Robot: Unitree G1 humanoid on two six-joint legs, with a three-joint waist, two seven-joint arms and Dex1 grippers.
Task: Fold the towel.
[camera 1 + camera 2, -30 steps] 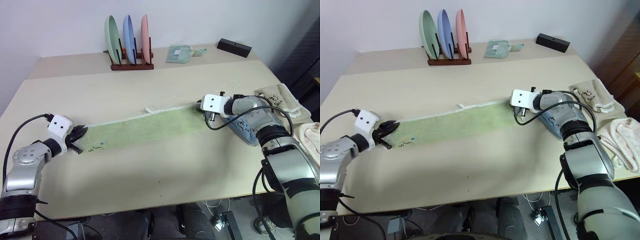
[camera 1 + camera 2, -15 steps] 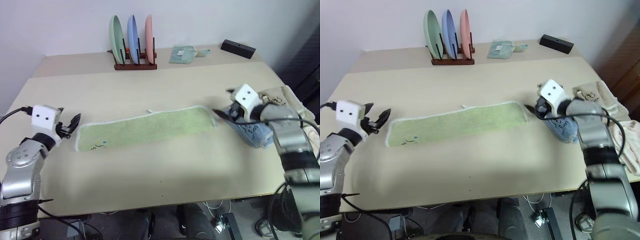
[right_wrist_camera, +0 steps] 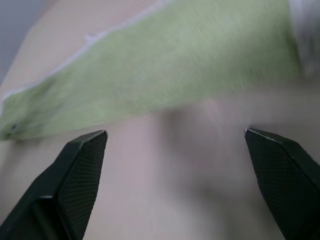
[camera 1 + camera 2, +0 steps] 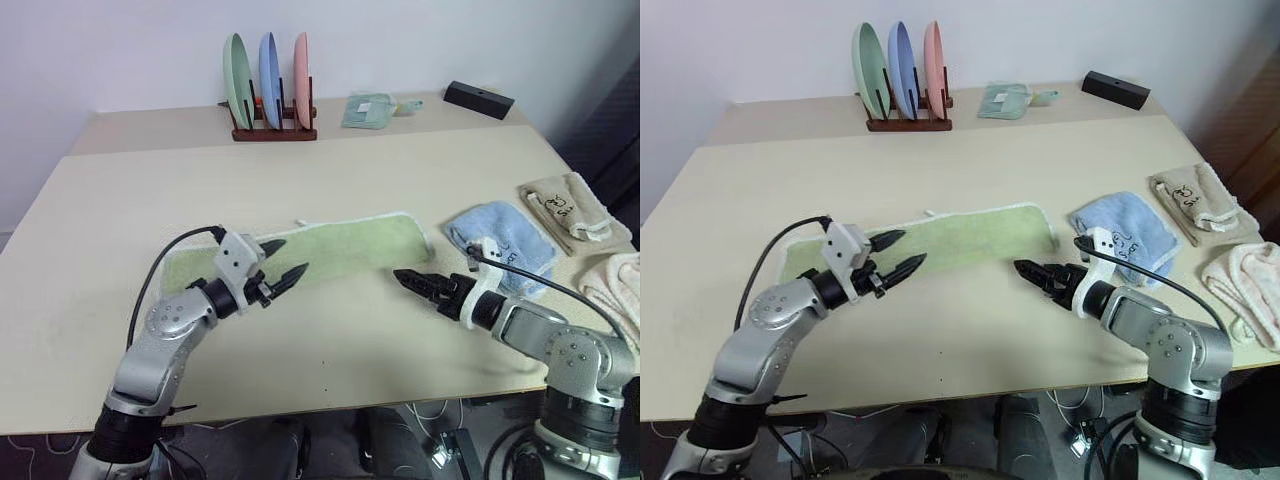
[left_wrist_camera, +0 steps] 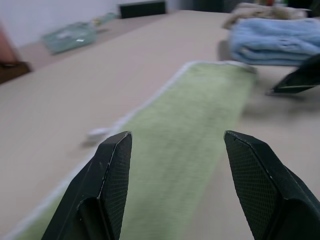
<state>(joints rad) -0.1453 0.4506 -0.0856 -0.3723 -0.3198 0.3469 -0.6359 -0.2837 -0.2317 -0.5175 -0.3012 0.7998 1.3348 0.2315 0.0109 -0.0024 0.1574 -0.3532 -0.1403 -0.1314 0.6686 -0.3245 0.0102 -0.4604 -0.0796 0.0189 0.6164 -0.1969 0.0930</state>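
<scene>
My left gripper point(image 4: 285, 258) has its fingers spread, holding nothing, hovering over the towel's point(image 4: 340, 247) near long edge. My right gripper point(image 4: 408, 280) is spread wide too, empty, just off the towel's short end at about five o'clock. The towel lies flat mid-table, a long narrow strip of light green terry with whitish stitched edging. It looks soft, light and floppy, so I'd pinch the corners of a short end. At three o'clock sits a folded blue towel point(image 4: 500, 238)
</scene>
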